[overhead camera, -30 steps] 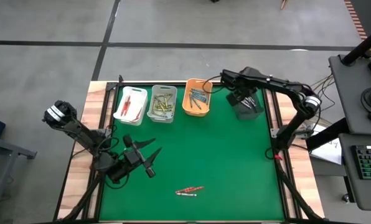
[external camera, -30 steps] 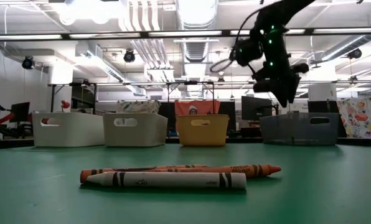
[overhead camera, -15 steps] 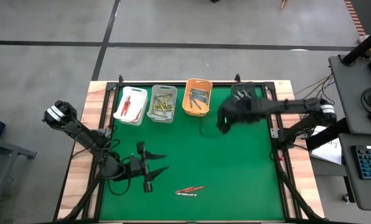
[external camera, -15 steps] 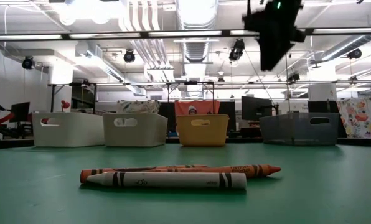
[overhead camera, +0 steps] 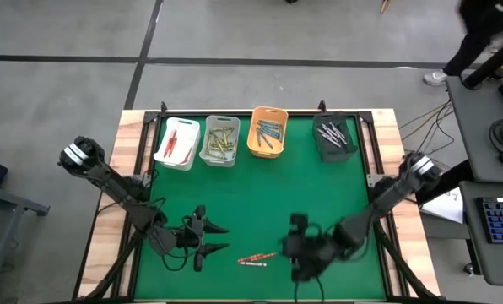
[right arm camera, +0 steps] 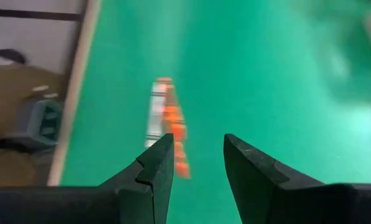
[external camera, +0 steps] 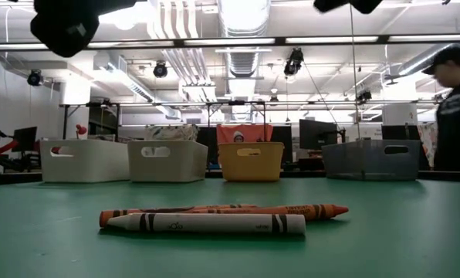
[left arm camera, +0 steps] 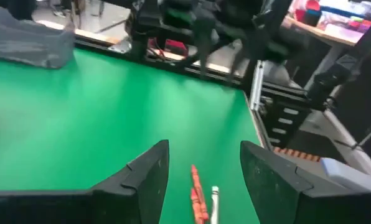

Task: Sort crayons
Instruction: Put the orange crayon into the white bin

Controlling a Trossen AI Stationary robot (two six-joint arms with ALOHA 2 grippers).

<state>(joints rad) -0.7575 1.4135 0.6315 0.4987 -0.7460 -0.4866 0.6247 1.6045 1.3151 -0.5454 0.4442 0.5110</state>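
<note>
You have both claws down at the near end of the green bench [overhead camera: 260, 194], one on each side of the last loose crayons [overhead camera: 256, 258], which looks like a deliberate squeeze from two directions so either arm can take a stick. Your left claw [overhead camera: 208, 247] sits just to the left of them with its fingers spread and nothing between them. Your right claw [overhead camera: 292, 251] is near on the other side, also spread and empty; its wrist view looks straight down the crayons through the gap.

The loose crayons lie flat and side by side, touching: a white one [external camera: 207, 224] with dark bands nearest the low camera, and orange-red ones [external camera: 292, 209] right behind it, a pointed tip sticking out past the white one's end. There are two orange-red sticks.

Along the far edge stand four bins, each already holding sticks: the white bin [overhead camera: 163, 145] red ones, the grey bin [overhead camera: 208, 150] yellowish, the orange bin [overhead camera: 253, 139] bluish-grey, the black bin [overhead camera: 333, 151] pale grey. So the sorting seems nearly done.

A person [external camera: 452, 108] stands beyond the bench, on the right.
</note>
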